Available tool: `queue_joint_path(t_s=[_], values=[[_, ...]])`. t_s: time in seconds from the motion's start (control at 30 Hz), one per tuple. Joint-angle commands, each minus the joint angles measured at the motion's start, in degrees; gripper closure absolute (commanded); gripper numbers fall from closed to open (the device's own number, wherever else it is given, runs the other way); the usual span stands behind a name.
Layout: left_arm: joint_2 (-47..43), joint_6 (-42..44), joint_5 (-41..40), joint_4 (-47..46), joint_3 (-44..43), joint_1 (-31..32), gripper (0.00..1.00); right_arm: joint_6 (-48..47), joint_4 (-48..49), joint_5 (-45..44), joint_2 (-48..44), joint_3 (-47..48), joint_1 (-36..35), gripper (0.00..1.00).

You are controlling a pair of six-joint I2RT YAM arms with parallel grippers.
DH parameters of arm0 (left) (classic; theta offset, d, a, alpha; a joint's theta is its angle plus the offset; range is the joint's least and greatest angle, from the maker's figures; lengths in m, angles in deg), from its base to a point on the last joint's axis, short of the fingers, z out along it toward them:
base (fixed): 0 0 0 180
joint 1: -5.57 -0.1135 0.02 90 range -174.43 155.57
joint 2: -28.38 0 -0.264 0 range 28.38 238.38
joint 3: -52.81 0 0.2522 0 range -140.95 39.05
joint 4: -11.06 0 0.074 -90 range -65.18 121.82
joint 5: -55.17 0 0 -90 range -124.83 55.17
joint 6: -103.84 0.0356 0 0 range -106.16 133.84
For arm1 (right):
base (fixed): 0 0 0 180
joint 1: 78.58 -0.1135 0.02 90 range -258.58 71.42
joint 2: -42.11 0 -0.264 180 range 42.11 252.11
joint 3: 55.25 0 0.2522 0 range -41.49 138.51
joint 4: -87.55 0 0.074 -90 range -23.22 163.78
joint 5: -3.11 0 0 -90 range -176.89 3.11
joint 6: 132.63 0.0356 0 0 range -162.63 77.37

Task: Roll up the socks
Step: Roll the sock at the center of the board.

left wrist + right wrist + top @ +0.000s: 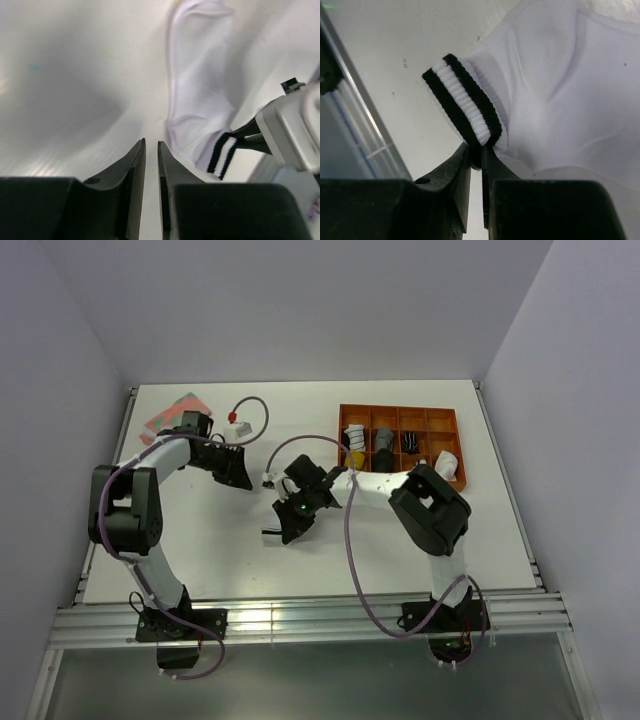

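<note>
The white sock (560, 85) with black cuff bands (465, 107) lies flat on the white table. My right gripper (476, 150) is shut on the cuff's end. In the left wrist view the same sock (200, 95) stretches away, its cuff (222, 156) at the lower right. My left gripper (151, 143) is slightly open and empty, just left of the sock's edge. In the top view the left gripper (236, 472) and right gripper (290, 523) are mid-table, and the white sock hardly shows against the table. A pink sock with teal patches (176, 412) lies at the back left.
An orange compartment tray (455, 418) stands at the back right with several rolled socks in it, one black with white stripes (410, 442). A small white camera sits on the left arm. The table's near rail (350, 125) runs along the left of the right wrist view.
</note>
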Motion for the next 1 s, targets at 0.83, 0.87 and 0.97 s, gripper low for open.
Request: queue_joint_path(t_s=[0.83,0.87,0.97], values=[[-42.5,28.0,-29.1,-42.4,41.8,15.8,0.39,-0.9,-24.3,23.1,23.3,22.8,12.2,0.89],[-43.0,28.5,-29.4,-42.7,43.0,17.9,0.39,-1.0,-24.6,23.0,23.4,22.7,12.2,0.89],[-43.0,29.1,-30.8,-42.3,43.8,21.7,0.39,-1.1,-24.8,22.8,23.7,22.2,12.4,0.89]])
